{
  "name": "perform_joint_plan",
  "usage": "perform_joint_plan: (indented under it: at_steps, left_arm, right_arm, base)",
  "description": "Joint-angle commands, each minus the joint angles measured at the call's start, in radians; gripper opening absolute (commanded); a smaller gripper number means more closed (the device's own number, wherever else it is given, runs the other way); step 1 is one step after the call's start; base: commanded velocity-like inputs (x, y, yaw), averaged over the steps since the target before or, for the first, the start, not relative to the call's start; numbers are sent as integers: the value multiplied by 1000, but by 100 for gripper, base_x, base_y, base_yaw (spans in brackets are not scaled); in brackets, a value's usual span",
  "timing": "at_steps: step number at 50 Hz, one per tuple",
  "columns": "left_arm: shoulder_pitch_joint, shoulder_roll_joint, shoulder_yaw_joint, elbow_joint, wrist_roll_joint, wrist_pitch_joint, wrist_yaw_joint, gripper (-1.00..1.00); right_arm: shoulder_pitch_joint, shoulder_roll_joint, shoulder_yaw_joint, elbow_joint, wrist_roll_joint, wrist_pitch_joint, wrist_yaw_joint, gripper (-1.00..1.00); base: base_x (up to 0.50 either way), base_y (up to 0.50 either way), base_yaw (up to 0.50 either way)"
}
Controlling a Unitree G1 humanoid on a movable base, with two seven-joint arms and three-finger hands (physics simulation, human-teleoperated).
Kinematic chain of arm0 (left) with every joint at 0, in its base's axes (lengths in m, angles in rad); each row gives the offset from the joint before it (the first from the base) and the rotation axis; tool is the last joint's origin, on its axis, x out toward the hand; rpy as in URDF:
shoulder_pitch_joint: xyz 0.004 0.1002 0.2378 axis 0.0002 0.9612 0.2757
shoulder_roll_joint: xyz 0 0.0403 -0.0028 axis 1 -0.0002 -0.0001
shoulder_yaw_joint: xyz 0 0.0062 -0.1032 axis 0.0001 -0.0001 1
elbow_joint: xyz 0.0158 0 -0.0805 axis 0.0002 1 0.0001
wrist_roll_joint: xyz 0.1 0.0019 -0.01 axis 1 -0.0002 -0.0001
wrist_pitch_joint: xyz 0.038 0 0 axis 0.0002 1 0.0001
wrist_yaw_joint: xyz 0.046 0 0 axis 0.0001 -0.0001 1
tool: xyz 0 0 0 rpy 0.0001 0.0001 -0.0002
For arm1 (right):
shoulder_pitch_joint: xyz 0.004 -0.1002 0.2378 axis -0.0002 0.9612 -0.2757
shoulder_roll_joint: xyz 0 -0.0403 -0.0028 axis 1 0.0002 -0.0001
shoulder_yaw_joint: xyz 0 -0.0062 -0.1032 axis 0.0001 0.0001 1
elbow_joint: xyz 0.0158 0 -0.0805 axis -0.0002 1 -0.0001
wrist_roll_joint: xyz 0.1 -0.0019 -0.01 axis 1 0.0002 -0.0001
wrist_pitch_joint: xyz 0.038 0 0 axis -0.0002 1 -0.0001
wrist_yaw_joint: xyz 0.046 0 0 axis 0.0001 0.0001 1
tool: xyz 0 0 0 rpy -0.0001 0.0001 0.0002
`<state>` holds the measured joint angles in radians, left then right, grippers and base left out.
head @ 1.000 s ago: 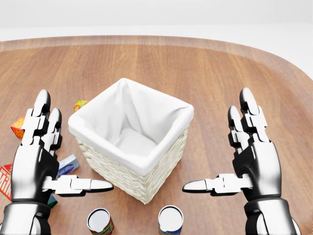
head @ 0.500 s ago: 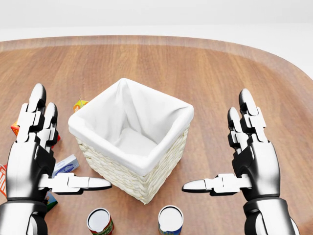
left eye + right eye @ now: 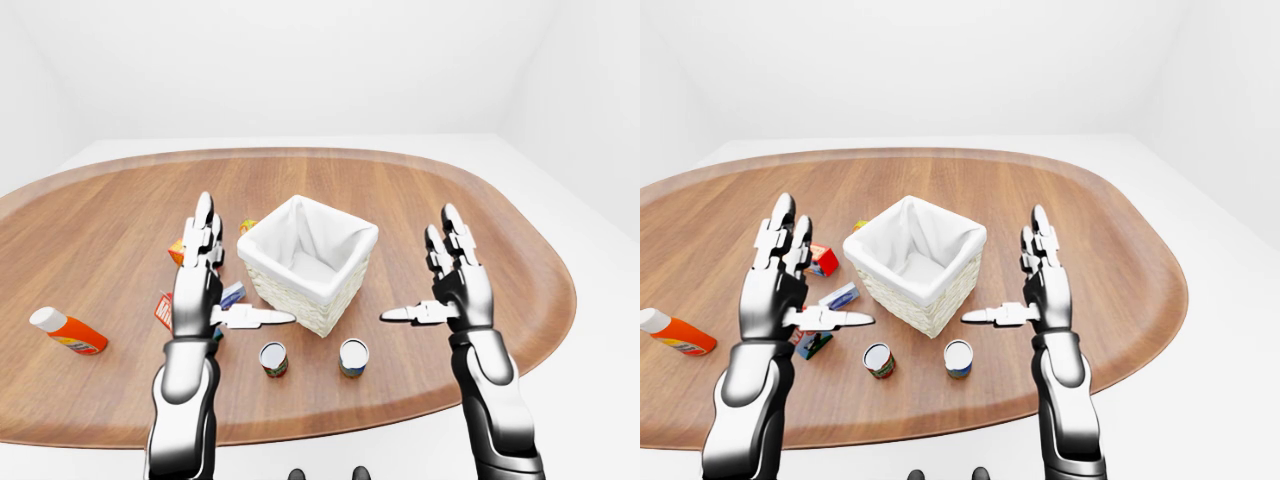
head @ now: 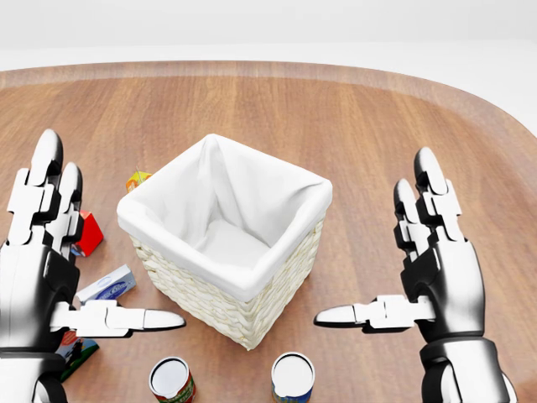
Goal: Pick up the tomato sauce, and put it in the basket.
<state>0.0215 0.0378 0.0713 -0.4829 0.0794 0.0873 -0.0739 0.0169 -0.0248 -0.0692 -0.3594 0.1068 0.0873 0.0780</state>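
1. Red-labelled can (image 4: 172, 381), which I take to be the tomato sauce, stands upright on the wooden counter (image 4: 352, 117), its long axis vertical, at the bottom of the head view just below the white-lined basket (image 4: 225, 235).
2. Left robot hand (image 4: 50, 269) is the nearer one: the can lies below its thumb tip.
3. Left robot hand is spread wide and holds nothing.
4. Right robot hand (image 4: 428, 277) is equally splayed and empty, nearer the blue-labelled can (image 4: 292, 378).
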Motion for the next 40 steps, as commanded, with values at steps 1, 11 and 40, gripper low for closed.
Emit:
perform_joint_plan:
  at_steps: [1,11,40]
  left_arm:
    - [28,-2,-1,-42,39,0,-15,100]
    - [53,-3,0,-63,84,0,-28,100]
    - [108,-7,-6,-96,208,0,-59,100]
  right_arm:
    - [-6,-2,-5,0,3,0,-1,100]
    - [-14,-6,-16,-1,11,0,-3,100]
    - [-15,-7,-18,5,13,0,-5,100]
  base:
    - [0,0,0]
    - [0,0,0]
    - [0,0,0]
